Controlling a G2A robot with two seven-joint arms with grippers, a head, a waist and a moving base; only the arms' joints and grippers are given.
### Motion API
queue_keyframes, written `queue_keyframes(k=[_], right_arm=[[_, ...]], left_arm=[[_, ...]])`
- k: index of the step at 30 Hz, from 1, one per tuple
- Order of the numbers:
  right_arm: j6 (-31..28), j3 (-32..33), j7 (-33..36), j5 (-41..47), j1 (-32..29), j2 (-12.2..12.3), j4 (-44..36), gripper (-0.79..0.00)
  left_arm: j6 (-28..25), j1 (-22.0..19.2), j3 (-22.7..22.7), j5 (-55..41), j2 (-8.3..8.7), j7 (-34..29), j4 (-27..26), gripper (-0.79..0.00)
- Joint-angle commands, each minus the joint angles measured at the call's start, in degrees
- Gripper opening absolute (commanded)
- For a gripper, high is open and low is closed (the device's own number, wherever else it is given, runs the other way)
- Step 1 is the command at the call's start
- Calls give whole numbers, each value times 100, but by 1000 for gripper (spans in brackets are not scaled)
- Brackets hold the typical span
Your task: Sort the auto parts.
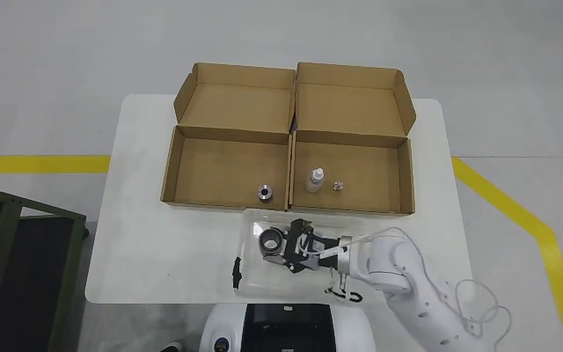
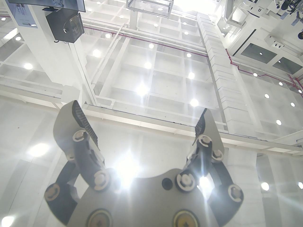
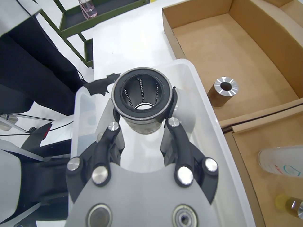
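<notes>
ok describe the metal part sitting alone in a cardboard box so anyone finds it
Two open cardboard boxes sit side by side on the table. One holds a single upright metal cylinder. Unlike the bottle next door, it is short, with a shiny bored top.

I see a black-rimmed linear bearing (image 3: 142, 100) with its bore facing up, clamped in the right gripper (image 3: 144, 108) over the clear bin (image 1: 250, 269) at the worktop's near edge. A steel sleeve (image 1: 263, 191) stands in the left cardboard box (image 1: 202, 172). A small pale bottle (image 1: 314, 180) and a tiny metal part (image 1: 336, 186) sit in the right cardboard box (image 1: 374, 172).
</notes>
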Motion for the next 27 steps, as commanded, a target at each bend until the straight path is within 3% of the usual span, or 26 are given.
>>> queue_keyframes(k=[1, 13, 27], right_arm=[[-27, 55, -85, 225, -46, 13, -64, -785], [-223, 412, -702, 1297, -158, 73, -41, -785], [-150, 1143, -1552, 1847, -593, 160, -904, -785]], left_arm=[[0, 0, 0, 0, 0, 0, 0, 0], [0, 0, 0, 0, 0, 0, 0, 0], [0, 0, 0, 0, 0, 0, 0, 0]])
